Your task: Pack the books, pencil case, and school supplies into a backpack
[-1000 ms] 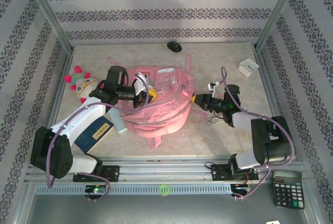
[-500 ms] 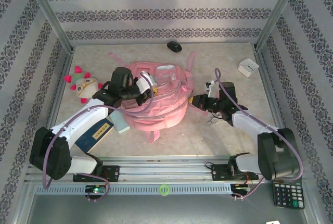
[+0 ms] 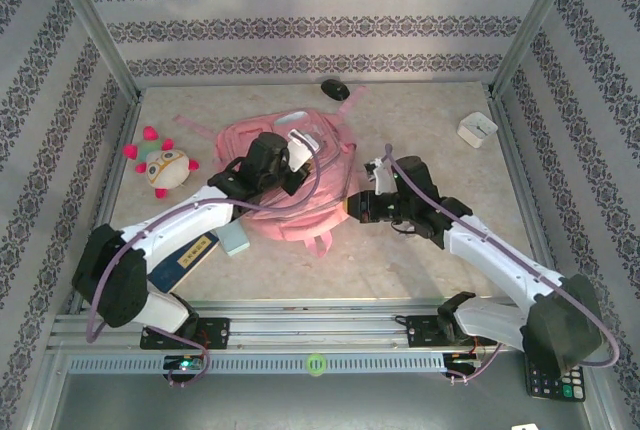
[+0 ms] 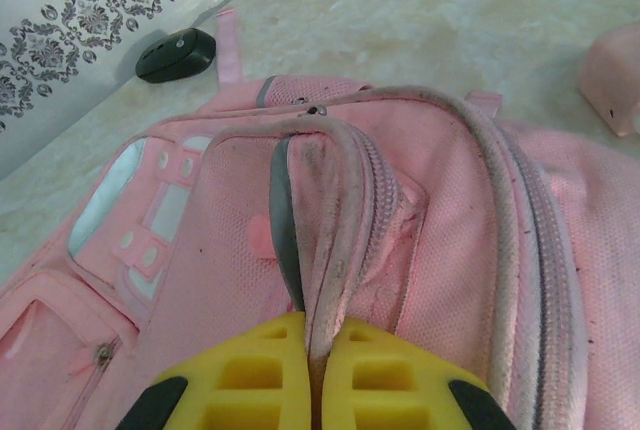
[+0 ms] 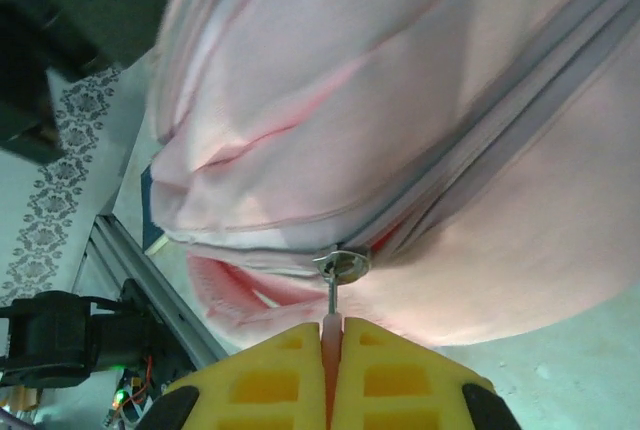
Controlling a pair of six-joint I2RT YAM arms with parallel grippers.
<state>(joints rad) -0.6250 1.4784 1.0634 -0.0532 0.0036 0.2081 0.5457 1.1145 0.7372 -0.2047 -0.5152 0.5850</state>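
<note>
The pink backpack [image 3: 300, 200] lies mid-table, zip not yet drawn wide — left gripper [image 4: 315, 375] pinched shut on a fold of its zipper edge, right gripper [image 5: 332, 355] clamped on the zipper pull [image 5: 341, 266]. It looks like the opening step: next the right must draw the pull along its track while the left lets go and grips anew — book [image 3: 183, 256] and pencil case [image 3: 237, 240] wait by the left arm.

Pink backpack [image 3: 290, 175] with paler pink panels; beside it a dark blue book [image 3: 178, 265], yellowish-patched, and a seemingly pale blue pencil case [image 3: 237, 240].
</note>
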